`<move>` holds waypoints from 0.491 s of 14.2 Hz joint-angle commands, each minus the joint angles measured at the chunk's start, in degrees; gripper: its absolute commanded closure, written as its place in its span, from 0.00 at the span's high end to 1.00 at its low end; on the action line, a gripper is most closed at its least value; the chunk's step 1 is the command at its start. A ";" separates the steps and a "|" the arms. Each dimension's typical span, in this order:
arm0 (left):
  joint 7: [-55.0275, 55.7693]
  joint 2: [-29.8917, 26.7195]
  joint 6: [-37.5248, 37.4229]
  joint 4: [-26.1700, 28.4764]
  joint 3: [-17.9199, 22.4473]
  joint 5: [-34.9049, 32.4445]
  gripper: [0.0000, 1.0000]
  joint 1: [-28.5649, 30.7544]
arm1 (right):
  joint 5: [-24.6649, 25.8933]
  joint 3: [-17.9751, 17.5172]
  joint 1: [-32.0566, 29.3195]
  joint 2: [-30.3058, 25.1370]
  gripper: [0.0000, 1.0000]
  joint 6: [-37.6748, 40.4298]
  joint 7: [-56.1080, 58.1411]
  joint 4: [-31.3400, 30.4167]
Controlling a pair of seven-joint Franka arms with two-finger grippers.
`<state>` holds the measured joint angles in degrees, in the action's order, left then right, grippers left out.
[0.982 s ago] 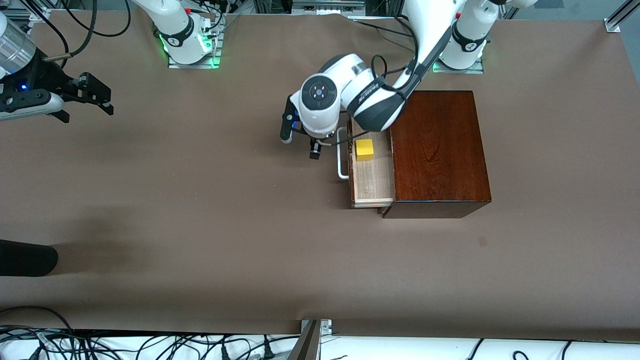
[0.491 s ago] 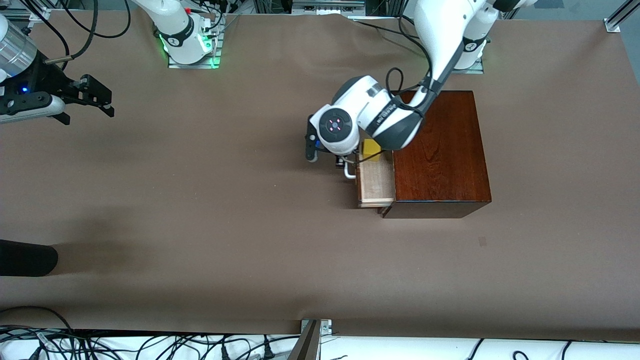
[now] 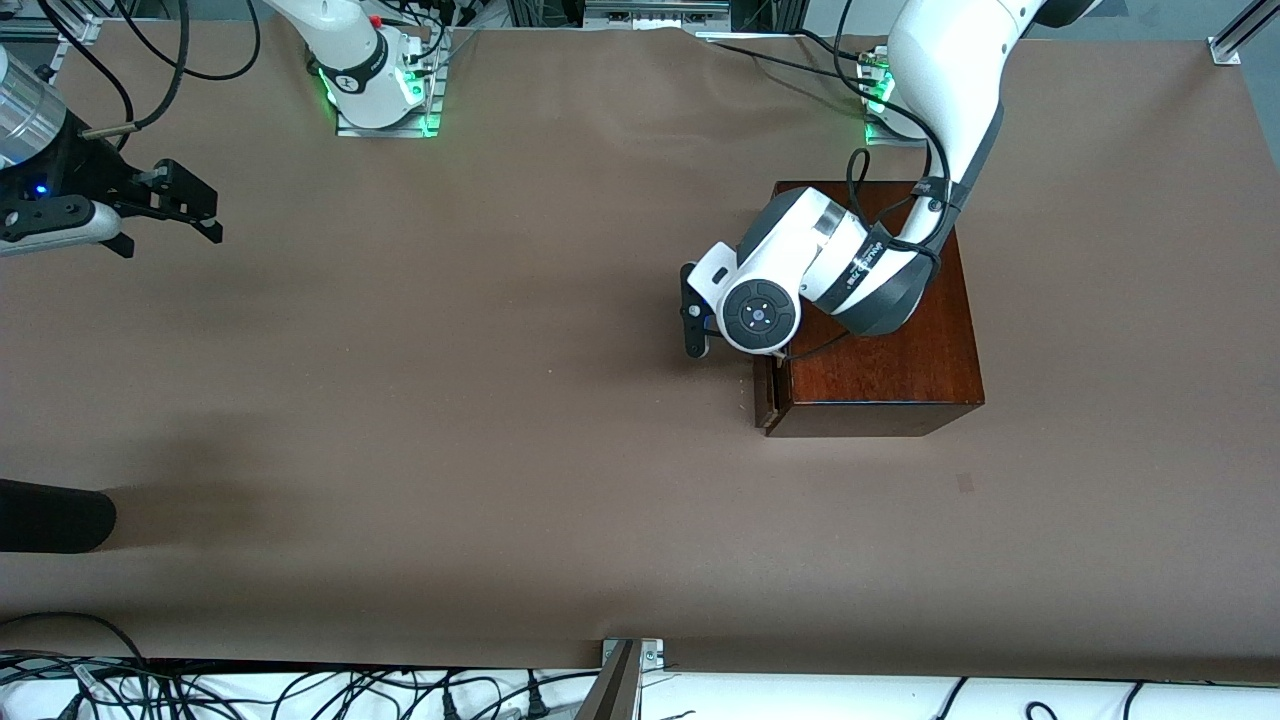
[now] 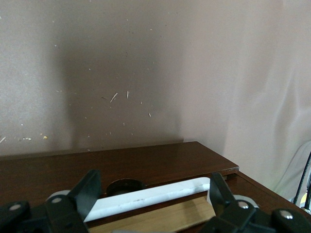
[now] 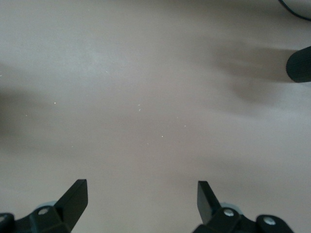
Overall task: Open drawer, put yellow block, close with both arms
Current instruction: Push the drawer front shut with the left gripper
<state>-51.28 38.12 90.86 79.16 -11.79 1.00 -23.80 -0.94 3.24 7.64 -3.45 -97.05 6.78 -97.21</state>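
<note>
The mahogany box [image 3: 880, 370] stands toward the left arm's end of the table. Its drawer [image 3: 765, 400] is pushed almost fully in; only the dark front edge shows below the left arm's wrist [image 3: 760, 315]. In the left wrist view my left gripper [image 4: 153, 180] is open, its fingers [image 4: 90, 187] astride the white bar handle [image 4: 150, 196], with a thin strip of pale wood [image 4: 170, 218] showing under it. The yellow block is hidden. My right gripper [image 3: 185, 205] waits open over bare table at the right arm's end, nothing between its fingers [image 5: 75, 194].
A dark rounded object [image 3: 50, 515] lies at the table's edge near the right arm's end, also seen in the right wrist view [image 5: 299, 65]. Cables [image 3: 300, 690] run along the edge nearest the front camera.
The left arm has swung toward the box and the drawer has slid from well open to almost shut. The yellow block has gone out of sight. The right arm barely moved.
</note>
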 commanded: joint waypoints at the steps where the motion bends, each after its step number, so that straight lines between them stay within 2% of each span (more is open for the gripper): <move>1: -0.49 -2.16 -0.77 0.30 0.28 -1.01 1.00 0.51 | 0.32 -0.52 -0.17 1.17 1.00 -0.24 -0.28 2.11; 3: 1.00 -5.32 1.50 -1.02 -0.08 1.88 1.00 0.43 | 0.24 -0.52 -0.17 1.17 1.00 -0.25 -0.45 2.11; 5: 4.50 -9.71 3.27 -1.20 0.62 0.94 1.00 0.69 | -0.29 -0.52 -0.17 1.43 1.00 -0.33 -0.45 2.11; 7: 4.61 -13.84 3.19 -1.29 1.76 -0.55 1.00 3.66 | -0.29 -0.43 -0.26 1.43 1.00 -0.33 -0.28 2.11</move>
<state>-47.22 29.68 93.86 76.19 -11.07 1.15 -23.00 -0.94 3.03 7.64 -2.49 -97.57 6.78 -96.27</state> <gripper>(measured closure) 0.000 0.000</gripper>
